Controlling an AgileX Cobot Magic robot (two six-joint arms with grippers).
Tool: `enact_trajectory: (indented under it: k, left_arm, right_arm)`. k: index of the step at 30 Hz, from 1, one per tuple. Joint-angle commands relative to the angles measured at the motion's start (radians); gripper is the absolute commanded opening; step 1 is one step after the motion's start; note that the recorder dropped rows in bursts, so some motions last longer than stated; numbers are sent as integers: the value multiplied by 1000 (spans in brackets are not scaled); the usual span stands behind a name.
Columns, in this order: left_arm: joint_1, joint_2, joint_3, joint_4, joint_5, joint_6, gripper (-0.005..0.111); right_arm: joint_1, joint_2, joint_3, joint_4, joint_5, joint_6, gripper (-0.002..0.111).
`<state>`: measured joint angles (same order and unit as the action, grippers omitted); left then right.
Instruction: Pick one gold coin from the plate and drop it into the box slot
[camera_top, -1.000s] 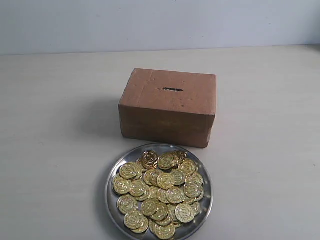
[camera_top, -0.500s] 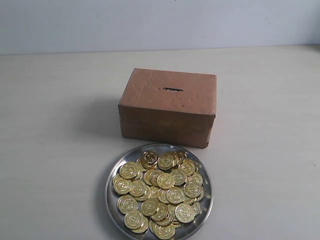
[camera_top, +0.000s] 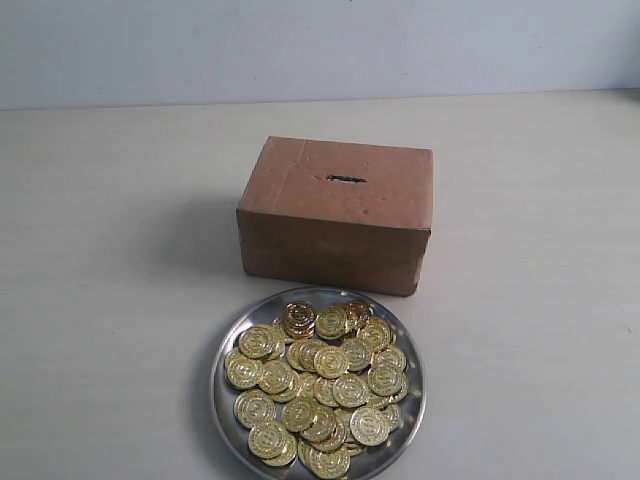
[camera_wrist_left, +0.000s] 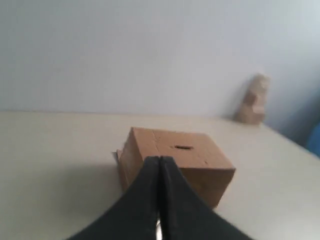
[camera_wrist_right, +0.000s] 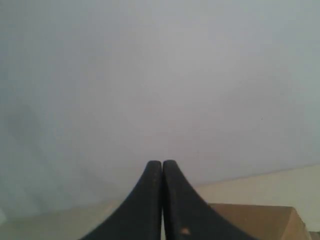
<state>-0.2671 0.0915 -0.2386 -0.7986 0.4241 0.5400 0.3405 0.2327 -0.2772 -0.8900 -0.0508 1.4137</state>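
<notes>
Nothing moved since a second ago: the box (camera_top: 335, 215), the plate (camera_top: 217, 398) and the pile of gold coins (camera_top: 318, 385) sit as before on the table (camera_top: 110, 300), with the plate just in front of the box and the slot (camera_top: 345, 179) uncovered. The left gripper (camera_wrist_left: 159, 160) is closed and empty, facing the box from well back. The right gripper (camera_wrist_right: 162, 163) is also closed and empty.

box (camera_top: 335, 215): plain brown cardboard, front face darker than the top
slot (camera_top: 345, 179): near-black, on the box's top
plate (camera_top: 232, 335): shiny silver, in front of the box
coins (camera_top: 318, 385): bright gold, ringed embossed faces
table (camera_top: 110, 300): pale cream, unpatterned
wall (camera_top: 300, 50): pale grey-blue, behind the box
left gripper (camera_wrist_left: 159, 165): black
right gripper (camera_wrist_right: 162, 167): black
small object (camera_wrist_left: 252, 100) beyond the box: pale tan
</notes>
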Motion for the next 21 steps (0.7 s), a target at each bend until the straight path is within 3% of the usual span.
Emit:
enact_trajectory:
  k: [1,3,6,13,21]
  left_arm:
    - [-59,93,-98,-81,180,573,0]
    - [-63,120,-105,-83,155,732,0]
    - [-63,155,-103,-80,87,839,0]
    - [-63,182,-42,-80,31,898,0]
    - [-63,97,52,-80,-60,903,0]
  right_arm:
    - [135,281,-97,-220,0,21,0]
    - [177,402,-134,-279,-4,21,0]
    - [227,580,-190,-345,-7,21,0]
    - [265,884,-346,-466,-7,26,0]
    - [265,904,-601,-523,147,-39,0]
